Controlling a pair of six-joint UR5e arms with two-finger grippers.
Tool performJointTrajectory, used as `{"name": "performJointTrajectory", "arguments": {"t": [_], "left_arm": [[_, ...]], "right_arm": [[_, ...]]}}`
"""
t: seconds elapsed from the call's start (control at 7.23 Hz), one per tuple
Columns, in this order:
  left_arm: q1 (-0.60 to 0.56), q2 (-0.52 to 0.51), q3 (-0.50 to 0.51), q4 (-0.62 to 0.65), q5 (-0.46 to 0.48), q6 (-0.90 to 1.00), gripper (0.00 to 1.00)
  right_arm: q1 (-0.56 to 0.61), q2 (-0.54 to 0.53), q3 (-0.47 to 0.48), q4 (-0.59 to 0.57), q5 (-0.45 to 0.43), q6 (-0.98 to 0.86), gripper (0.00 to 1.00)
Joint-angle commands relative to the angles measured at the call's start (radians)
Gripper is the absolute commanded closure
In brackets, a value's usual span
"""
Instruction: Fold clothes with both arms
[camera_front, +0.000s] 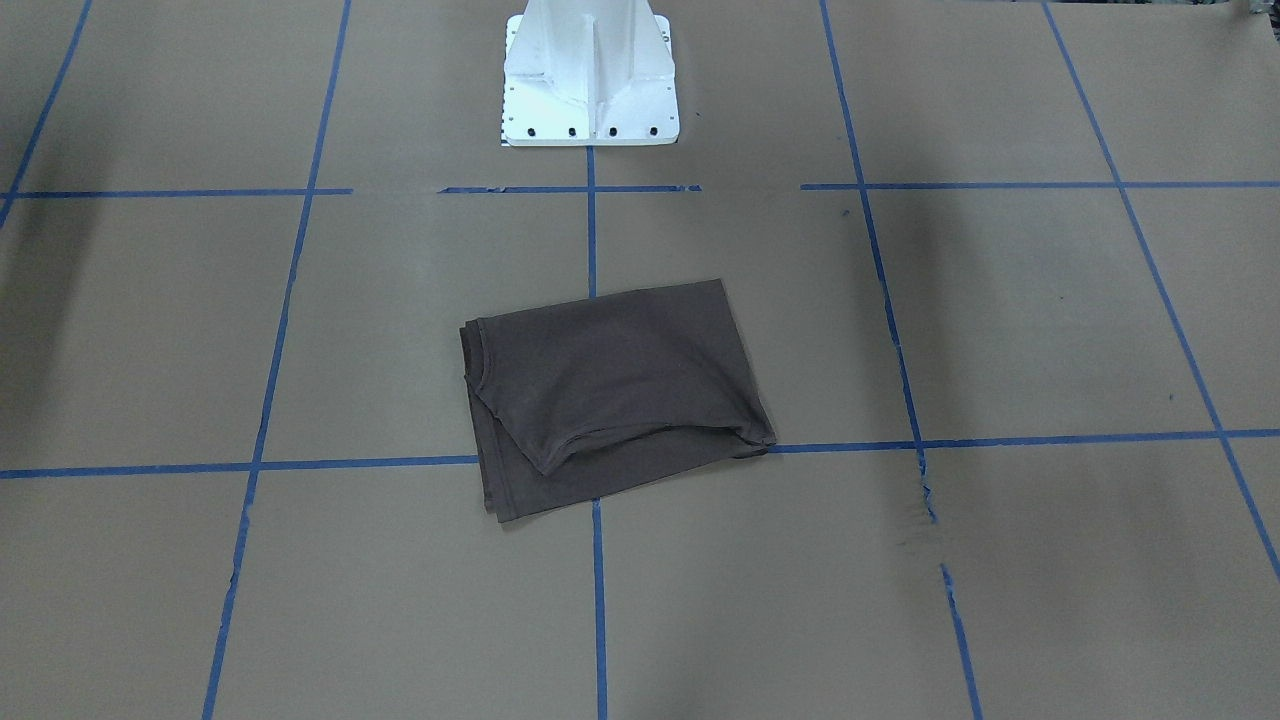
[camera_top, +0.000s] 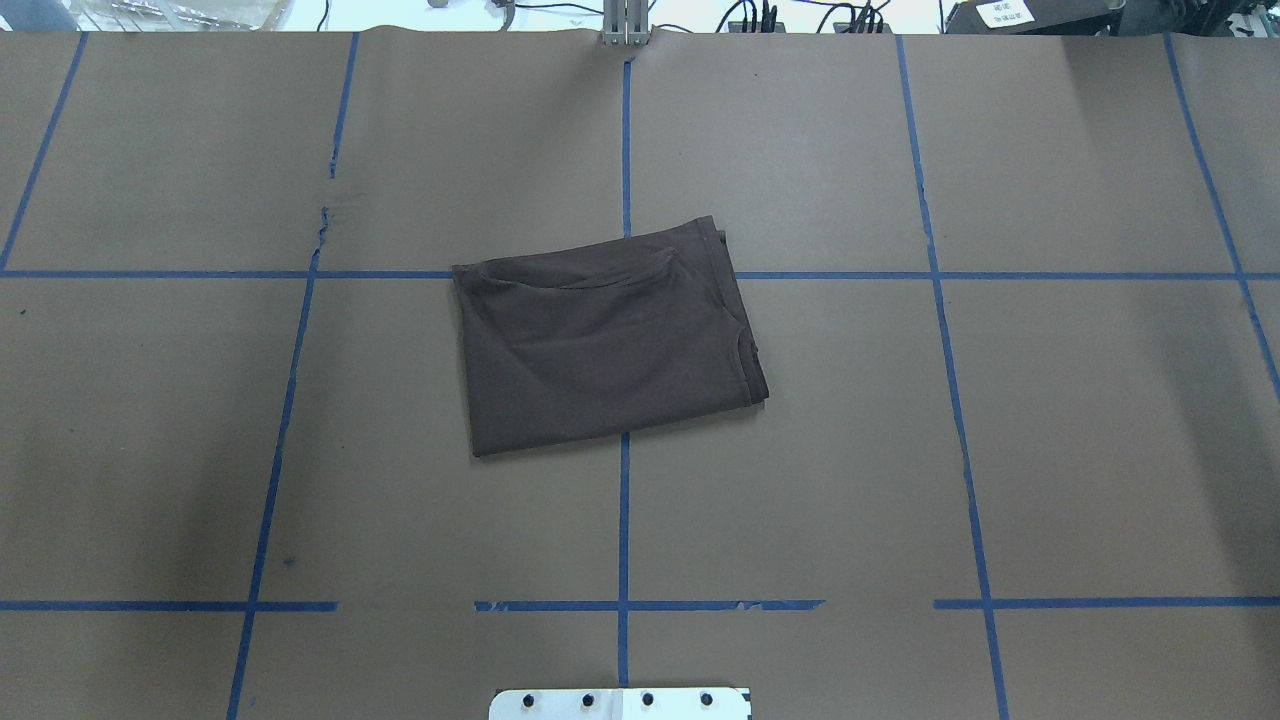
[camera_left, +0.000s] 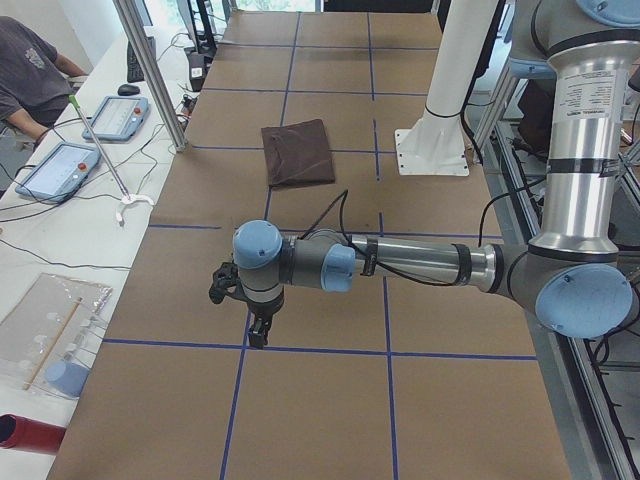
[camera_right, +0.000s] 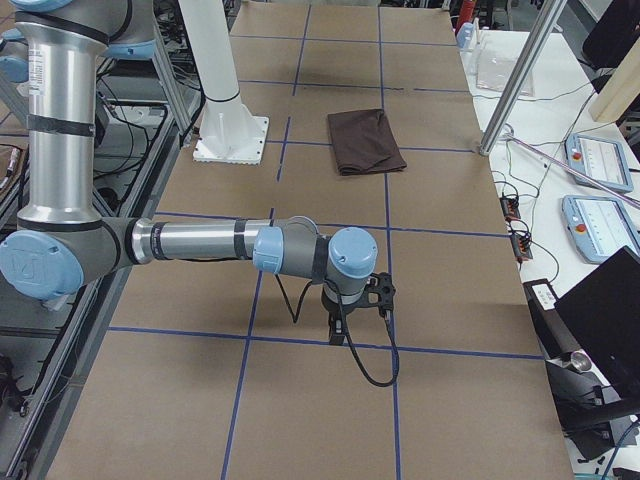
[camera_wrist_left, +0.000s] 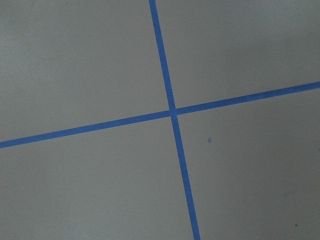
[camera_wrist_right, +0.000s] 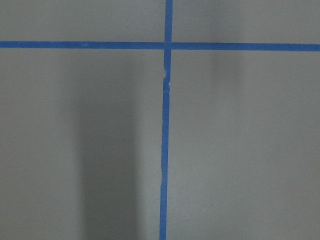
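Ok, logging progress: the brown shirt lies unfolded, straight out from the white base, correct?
Not quite: the shirt is folded into a compact rectangle, as the overhead view shows. It does lie straight out from the white base.

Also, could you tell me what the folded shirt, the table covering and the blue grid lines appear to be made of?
The T-shirt looks like soft, matte knit fabric, probably cotton jersey: it lies in limp folds with stitched hems. The table covering seems to be matte brown paper, given its small tears and curled far edge. The blue lines look like thin adhesive tape, with ragged, broken stretches.
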Motion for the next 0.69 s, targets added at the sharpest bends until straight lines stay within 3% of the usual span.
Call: {"name": "performJointTrajectory", "arguments": {"t": [0.0,0.55], "left_arm": [[0.000,0.000,-0.003,0.000,0.004,0.000,0.00],[0.000,-0.001,-0.013,0.000,0.011,0.005,0.00]], "right_arm": [[0.001,0.002,0.005,0.013,0.003,0.020,0.00],[0.008,0.002,0.005,0.014,0.004,0.020,0.00]]}}
